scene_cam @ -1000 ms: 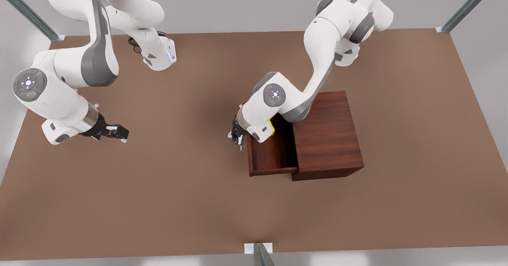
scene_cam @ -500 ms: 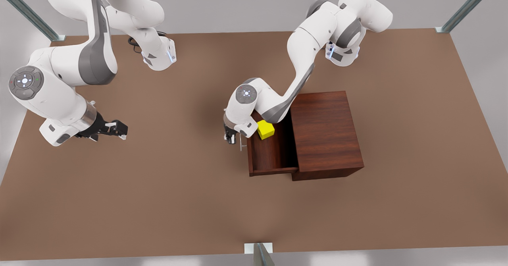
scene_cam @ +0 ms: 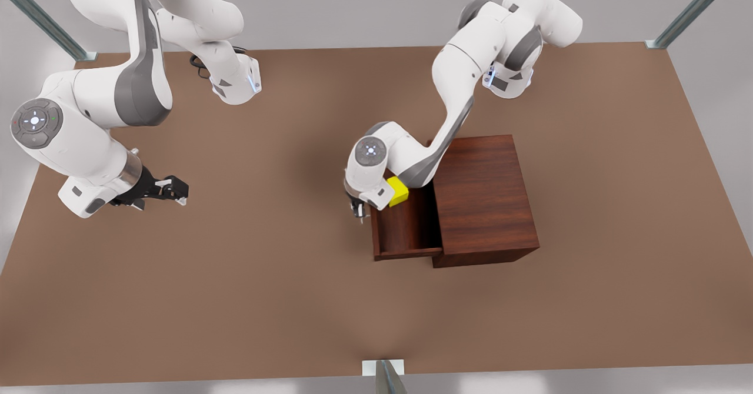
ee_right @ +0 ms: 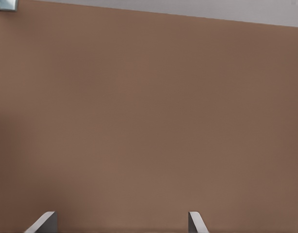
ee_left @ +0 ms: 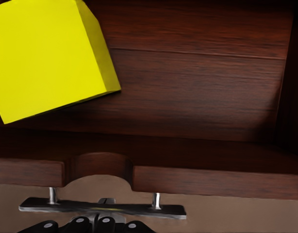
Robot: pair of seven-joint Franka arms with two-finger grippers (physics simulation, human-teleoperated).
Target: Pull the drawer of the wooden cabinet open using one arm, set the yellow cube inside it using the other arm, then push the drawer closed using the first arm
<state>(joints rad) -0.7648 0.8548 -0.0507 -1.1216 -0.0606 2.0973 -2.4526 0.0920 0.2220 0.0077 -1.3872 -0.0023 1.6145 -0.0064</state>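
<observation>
Drawer (scene_cam: 406,229) partly pulled out of the wooden cabinet (scene_cam: 483,197), sticking out toward 9 o'clock in the front view. Yellow cube (scene_cam: 398,192) sits inside the drawer, in the corner at 12 o'clock near the drawer front, partly under the arm's wrist; resting on the drawer floor in the left wrist view (ee_left: 47,56). Cabinet stands on the counter (scene_cam: 235,300), at roughly 3 o'clock from counter centre.

Left gripper (scene_cam: 357,208) is at the drawer front, at 9 o'clock of the cube. In the left wrist view the silver bar handle (ee_left: 103,208) runs right across the finger bases (ee_left: 91,225); can't tell if the fingers are spread or pressed together, or whether they're touching the handle.

Right gripper (scene_cam: 170,193) hangs over bare counter at 9 o'clock of the scene, well apart from the cabinet, waiting. Fingers spread, nothing between them; right wrist view shows the two fingertips (ee_right: 42,222) wide apart over plain counter (ee_right: 149,121).
</observation>
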